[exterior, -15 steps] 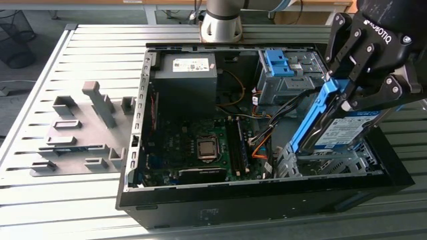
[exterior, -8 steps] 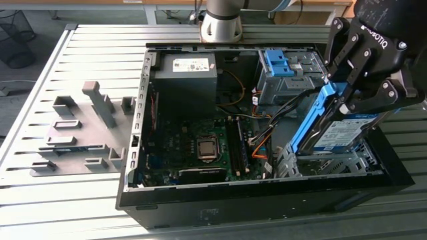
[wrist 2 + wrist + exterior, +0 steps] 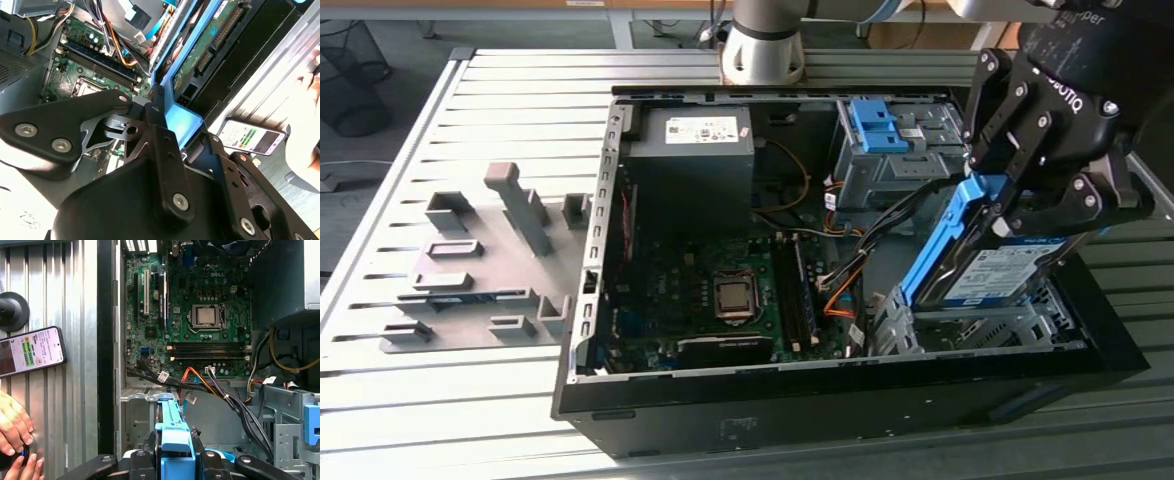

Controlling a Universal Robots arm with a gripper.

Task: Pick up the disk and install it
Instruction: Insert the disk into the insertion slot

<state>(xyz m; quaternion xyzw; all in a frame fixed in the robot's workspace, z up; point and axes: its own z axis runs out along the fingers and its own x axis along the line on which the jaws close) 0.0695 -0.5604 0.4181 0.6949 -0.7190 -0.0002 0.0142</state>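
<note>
Gripper (image 3: 1054, 205) clamped on disk (image 3: 1001, 275) at blue rails; disk on edge, tilted, just above drive cage (image 3: 947, 330); long axis slopes down toward cage; not yet seated.

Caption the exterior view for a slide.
Gripper holds the disk tilted over the drive cage of the open computer case.

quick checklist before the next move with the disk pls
1. Grip: gripper shut on the disk: ok.
2. Disk above the drive cage, tilted: ok.
3. Disk seated in the cage: not ok, it is held above it.
4. Cable bundle clear of the cage: cannot tell.
5. Person's hand outside the case, on the table: ok.
</note>
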